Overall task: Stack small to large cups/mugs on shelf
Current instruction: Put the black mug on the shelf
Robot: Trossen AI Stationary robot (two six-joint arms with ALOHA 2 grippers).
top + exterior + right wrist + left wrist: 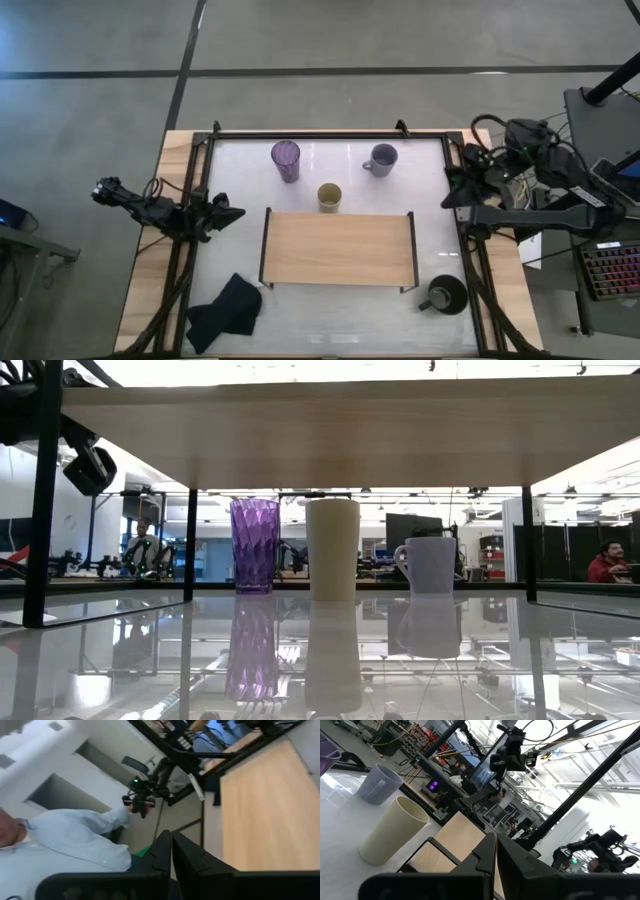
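Three cups stand upright on the white tabletop behind the shelf (338,248): a purple tumbler (285,160), a pale yellow cup (330,197) and a lavender mug (381,158). A black mug (445,295) stands at the shelf's near right corner. The low view shows the tumbler (254,545), yellow cup (332,548) and lavender mug (430,564) under the shelf board (350,430). My left gripper (232,213) (492,836) is shut at the table's left edge, pointing toward the shelf. My right gripper (450,196) (169,835) is shut, raised over the table's right edge.
A dark cloth (225,312) lies at the near left corner. Black rails (320,134) frame the tabletop. A person in a light shirt (65,840) shows beyond the table in the right wrist view. A keyboard (610,270) sits off the table's right side.
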